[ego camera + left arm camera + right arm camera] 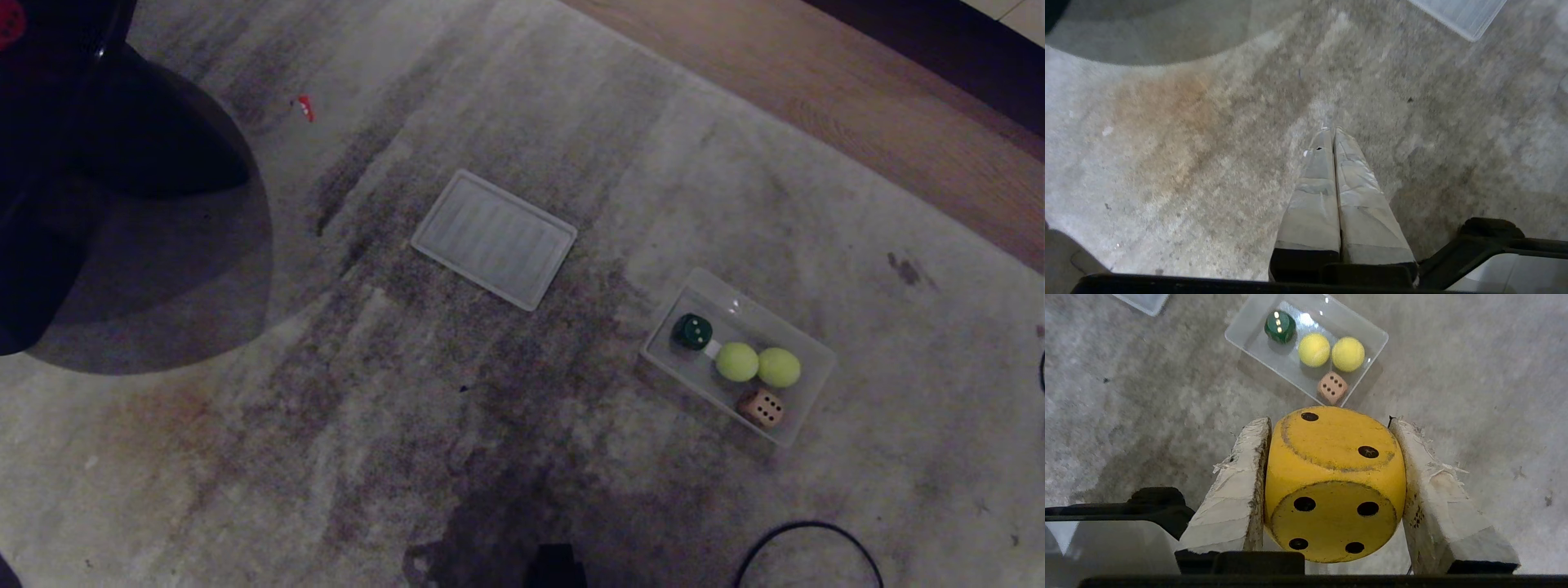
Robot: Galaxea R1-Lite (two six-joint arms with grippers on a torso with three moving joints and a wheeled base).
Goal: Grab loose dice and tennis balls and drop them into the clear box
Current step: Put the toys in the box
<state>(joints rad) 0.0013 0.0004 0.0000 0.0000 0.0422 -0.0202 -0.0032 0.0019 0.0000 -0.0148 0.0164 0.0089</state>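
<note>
Lying flat on the grey rug [245,457], a ribbed clear panel [494,239] sits up and to the left of the clear box [796,425], well apart from it. A dark rounded shape [122,139] fills the corner far to the box's left. Inside the box, the green die [692,331] rests at the left end, the two tennis balls [737,362] lie side by side and touching in the middle, and the tan die [761,407] sits at the near wall just below them, six pips up. A black cable [808,531] loops on the rug below the box, and wood floor [857,90] runs beyond the rug above it. The left gripper [1333,130] hangs over bare rug, its taped fingers [1314,196] pressed together with nothing between them. The right gripper [1331,420] hangs above the rug short of the box, jaws about half spread and clamped on the yellow die [1335,482], a finger flat against each side.
</note>
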